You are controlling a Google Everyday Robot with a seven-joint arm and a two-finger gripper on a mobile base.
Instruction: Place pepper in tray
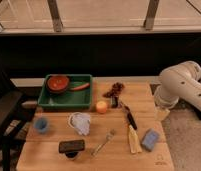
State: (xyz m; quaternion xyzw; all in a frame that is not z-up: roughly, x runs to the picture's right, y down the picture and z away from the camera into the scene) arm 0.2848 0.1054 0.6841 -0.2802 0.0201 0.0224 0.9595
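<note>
Green tray (64, 103), one, far-left on desk (44, 152), holds one red-orange pepper (80, 86) just beside one red bowl (58, 83). Pepper's long axis runs left-right, right tip angled slightly away. One blue cup (41, 124) sits nearer. White arm (181, 85) is right of desk; gripper is out of view, so grip state can't be told.

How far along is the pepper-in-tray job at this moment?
Possibly done: a reddish elongated item, maybe the pepper, lies in the green tray beside a red bowl. Whether anything is in hand can't be told: the arm shows at far right, gripper out of view. Left: nothing else evident.
</note>
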